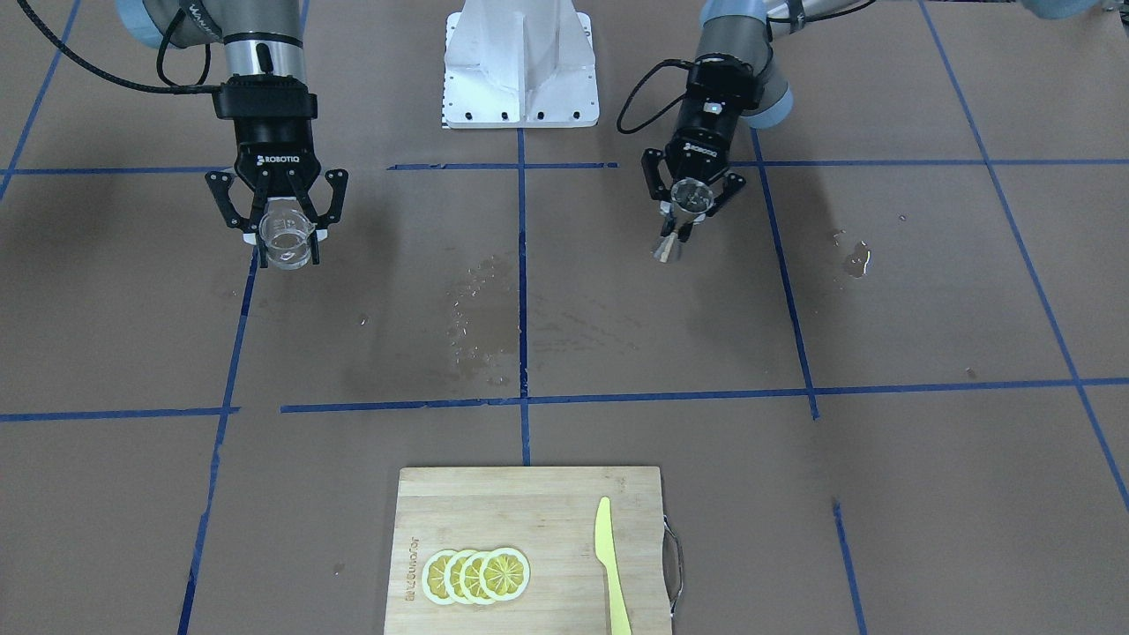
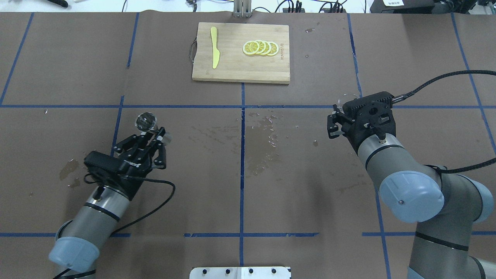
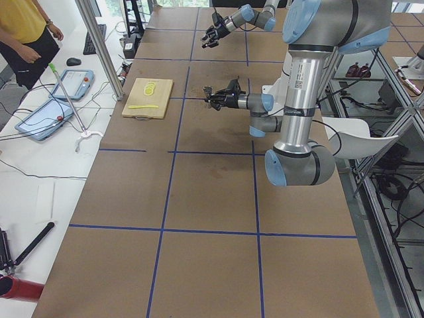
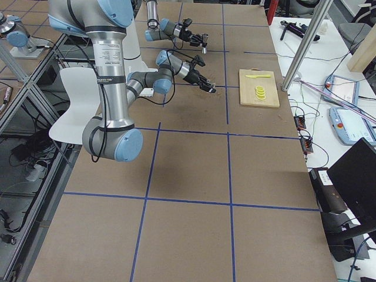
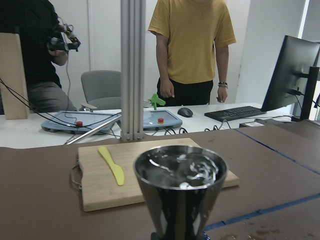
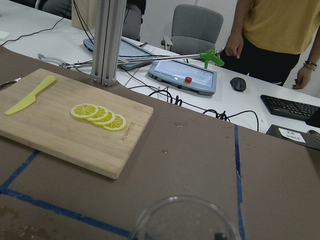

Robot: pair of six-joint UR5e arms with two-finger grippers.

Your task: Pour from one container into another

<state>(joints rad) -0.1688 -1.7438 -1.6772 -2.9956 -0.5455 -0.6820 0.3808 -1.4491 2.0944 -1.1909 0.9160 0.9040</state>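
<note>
The bench (image 1: 926,291) is showing flat brown, with blue tape lines (image 1: 522,291) running across it in a grid and darker wet blotches (image 1: 481,317) spreading near the middle. The jigger (image 5: 180,200) is gleaming silvery; the glass cup (image 1: 287,236) is reading colourless and clear. The cutting board (image 1: 529,511) is glowing pale tan, carrying yellow, white-rimmed lemon slices (image 1: 476,575) and a lime-yellow knife (image 1: 609,564). The left tool (image 1: 684,220) and right tool (image 1: 287,249) are looking black.

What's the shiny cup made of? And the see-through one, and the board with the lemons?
The jigger looks like polished steel: silvery, with mirror-like reflections. The glass cup seems clear glass, though plastic is possible: the table shows through it. The cutting board looks like pale wood, maybe bamboo, with straight grain.
</note>
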